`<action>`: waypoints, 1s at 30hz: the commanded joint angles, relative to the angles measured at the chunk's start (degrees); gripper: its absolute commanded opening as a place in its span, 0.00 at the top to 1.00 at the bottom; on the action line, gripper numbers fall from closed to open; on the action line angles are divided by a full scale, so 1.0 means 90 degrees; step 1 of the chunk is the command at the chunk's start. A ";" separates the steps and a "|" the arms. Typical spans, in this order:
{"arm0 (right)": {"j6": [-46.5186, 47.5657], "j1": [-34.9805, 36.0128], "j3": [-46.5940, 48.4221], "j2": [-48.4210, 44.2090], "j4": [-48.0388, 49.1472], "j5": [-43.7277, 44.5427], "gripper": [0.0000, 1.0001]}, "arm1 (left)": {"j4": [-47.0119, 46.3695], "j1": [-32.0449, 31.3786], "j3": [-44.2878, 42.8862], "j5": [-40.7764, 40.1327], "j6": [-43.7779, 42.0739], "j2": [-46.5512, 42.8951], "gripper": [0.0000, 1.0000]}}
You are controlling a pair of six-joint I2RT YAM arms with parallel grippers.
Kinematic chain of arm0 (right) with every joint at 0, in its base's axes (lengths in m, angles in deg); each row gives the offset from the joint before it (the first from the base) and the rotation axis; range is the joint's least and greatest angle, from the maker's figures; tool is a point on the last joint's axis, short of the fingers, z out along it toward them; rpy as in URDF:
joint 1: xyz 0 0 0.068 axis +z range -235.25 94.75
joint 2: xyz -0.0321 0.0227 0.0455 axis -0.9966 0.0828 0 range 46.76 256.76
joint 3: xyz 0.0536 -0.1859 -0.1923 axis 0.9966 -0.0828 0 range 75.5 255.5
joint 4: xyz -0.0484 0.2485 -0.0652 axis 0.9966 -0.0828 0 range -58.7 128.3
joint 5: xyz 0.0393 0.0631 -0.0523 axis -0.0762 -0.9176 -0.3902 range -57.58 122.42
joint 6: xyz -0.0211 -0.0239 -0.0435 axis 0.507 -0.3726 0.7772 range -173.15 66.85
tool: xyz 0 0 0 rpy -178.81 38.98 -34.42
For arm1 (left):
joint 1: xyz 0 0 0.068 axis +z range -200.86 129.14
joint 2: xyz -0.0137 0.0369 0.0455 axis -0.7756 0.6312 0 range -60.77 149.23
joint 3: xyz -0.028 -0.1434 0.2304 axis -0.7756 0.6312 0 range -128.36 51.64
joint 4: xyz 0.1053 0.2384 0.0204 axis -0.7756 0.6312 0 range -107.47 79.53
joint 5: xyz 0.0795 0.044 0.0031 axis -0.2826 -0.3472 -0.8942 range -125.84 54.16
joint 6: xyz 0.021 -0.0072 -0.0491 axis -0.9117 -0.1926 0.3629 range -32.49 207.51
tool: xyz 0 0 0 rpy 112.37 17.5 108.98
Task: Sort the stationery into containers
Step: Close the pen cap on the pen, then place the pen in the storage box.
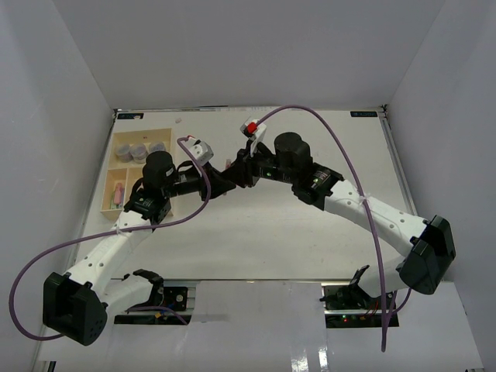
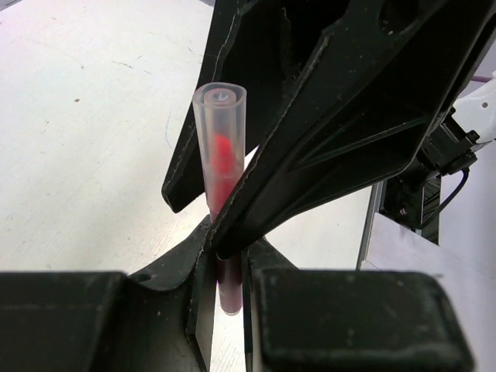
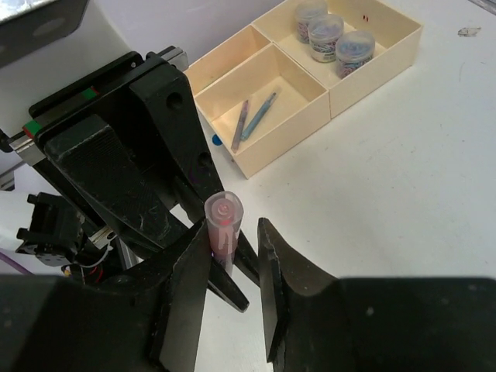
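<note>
A red pen with a frosted clear cap (image 2: 221,155) lies about level between both grippers above the table's middle. My left gripper (image 2: 229,294) is shut on its barrel. My right gripper (image 3: 234,232) stands open around the cap end (image 3: 223,221): its left finger touches the pen, and a gap shows on the other side. In the top view the two grippers meet, left (image 1: 223,183) and right (image 1: 237,172). The cream tray (image 3: 364,81) holds three round pots (image 3: 325,35) in its long section and two thin pens (image 3: 256,116) in a smaller one.
The tray (image 1: 122,143) lies at the table's far left, behind my left arm, with a pink pen (image 1: 118,194) in its near-left section. Purple cables loop over both arms. White walls enclose the table on three sides.
</note>
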 commanded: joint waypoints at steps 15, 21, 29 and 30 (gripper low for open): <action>0.0258 -0.0038 -0.0401 -0.1127 -0.0613 0.1194 0.27 | 0.0261 0.0049 -0.0272 -0.1711 0.0592 0.0326 1.00; 0.0463 -0.0135 -0.1201 -0.1928 -0.0671 0.2122 0.07 | 0.1460 0.0088 -0.0604 -0.3106 0.0661 0.0561 1.00; 0.0590 -0.0213 -0.2490 -0.2885 -0.0828 0.2680 0.02 | 0.3346 0.0908 -0.1345 -0.4807 0.0193 0.1098 0.99; 0.0600 -0.0213 -0.2724 -0.2944 -0.0818 0.2670 0.02 | 0.3463 0.1160 -0.1462 -0.4982 0.0115 0.1176 0.98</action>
